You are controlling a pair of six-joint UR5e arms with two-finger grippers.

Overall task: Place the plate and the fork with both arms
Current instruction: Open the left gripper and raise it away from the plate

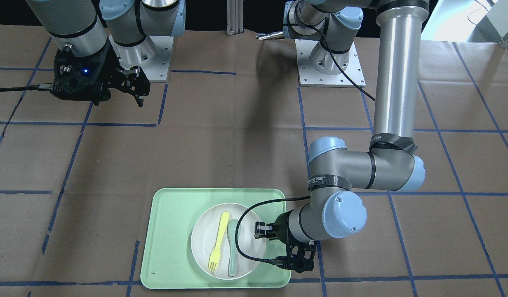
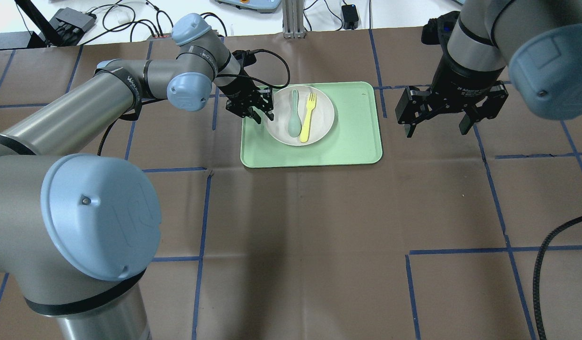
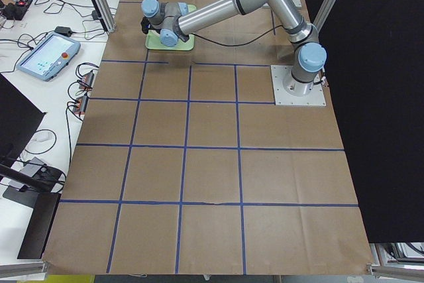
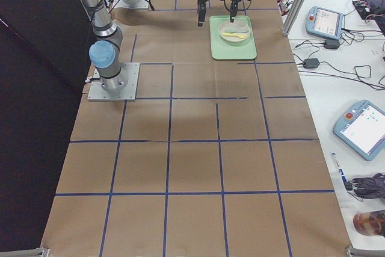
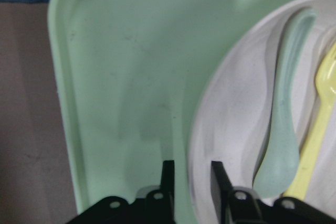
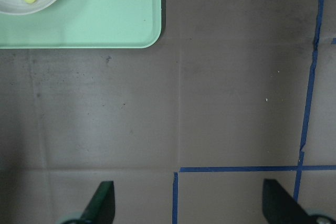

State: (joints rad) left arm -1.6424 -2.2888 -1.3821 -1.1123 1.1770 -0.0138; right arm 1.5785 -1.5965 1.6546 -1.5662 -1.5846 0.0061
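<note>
The off-white plate sits on the light-green tray. The yellow fork and a grey-green spoon lie side by side in the plate. My left gripper is at the plate's left rim. In the left wrist view its fingers stand close together astride the rim of the plate, partly open. My right gripper is open and empty. It hovers over the bare table to the right of the tray, whose corner shows in the right wrist view.
The table is brown paper with a grid of blue tape lines. The two arm bases stand at the robot's side. A black cable from the left wrist arcs over the plate. Operator tablets and cables lie past the table's far edge.
</note>
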